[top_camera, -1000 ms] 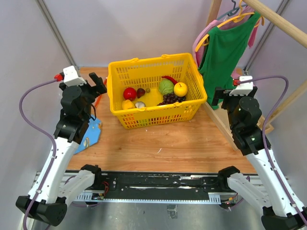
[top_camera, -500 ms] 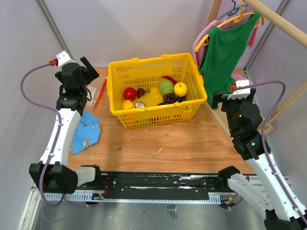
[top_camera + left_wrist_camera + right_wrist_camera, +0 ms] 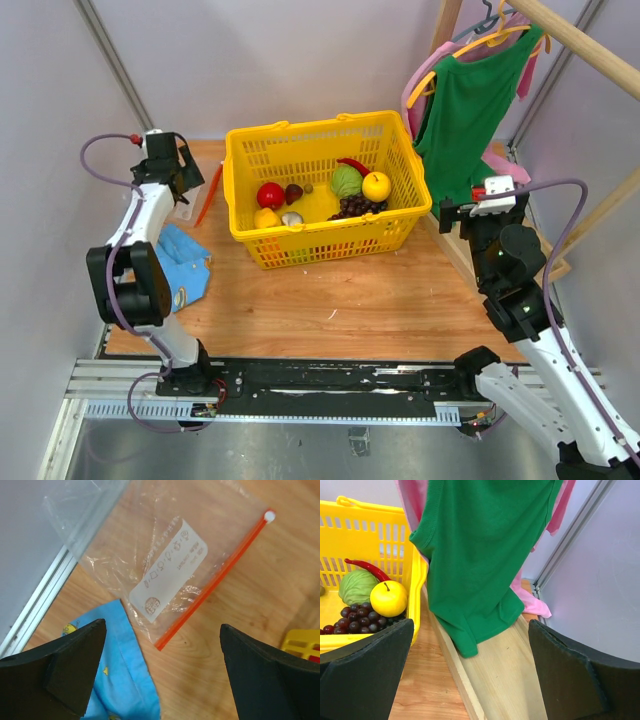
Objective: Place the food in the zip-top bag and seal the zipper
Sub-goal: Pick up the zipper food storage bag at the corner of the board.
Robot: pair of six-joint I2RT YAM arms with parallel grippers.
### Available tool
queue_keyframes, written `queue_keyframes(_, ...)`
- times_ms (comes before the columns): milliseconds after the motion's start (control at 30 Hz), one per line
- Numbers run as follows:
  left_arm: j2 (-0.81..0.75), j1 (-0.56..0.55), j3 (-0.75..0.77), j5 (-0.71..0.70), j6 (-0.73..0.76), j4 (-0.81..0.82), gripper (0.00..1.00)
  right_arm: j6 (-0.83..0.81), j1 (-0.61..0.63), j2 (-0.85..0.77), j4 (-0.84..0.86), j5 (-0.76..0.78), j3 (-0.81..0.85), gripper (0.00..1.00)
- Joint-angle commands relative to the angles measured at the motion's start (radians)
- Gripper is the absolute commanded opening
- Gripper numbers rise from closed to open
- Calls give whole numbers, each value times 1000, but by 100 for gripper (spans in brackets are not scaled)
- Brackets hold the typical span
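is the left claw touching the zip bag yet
Apart. In the left wrist view neither finger of the open left claw overlaps the zip-top bag, which lies flat on the table beyond them.

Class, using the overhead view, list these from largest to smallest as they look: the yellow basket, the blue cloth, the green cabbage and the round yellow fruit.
1. yellow basket, by far the largest.
2. blue cloth.
3. green cabbage and round yellow fruit: they look nearly alike, so I do not rank them.

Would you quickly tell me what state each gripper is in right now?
Left gripper: open, empty, pointing at the zip-top bag.
Right gripper: open, empty.
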Motion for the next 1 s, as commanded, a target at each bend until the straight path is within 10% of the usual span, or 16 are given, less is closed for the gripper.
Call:
queue_keyframes(0, 80, 2, 67, 15, 161, -56, 100, -36, 14, -15, 47, 23, -14, 98)
queue_keyframes(333, 262, 3, 156, 107, 382, -119, 93, -49, 17, -4, 50, 23, -18, 98)
queue_keyframes(967, 568, 8, 390, 260, 360, -226, 75, -63, 16, 46, 49, 23, -7, 98)
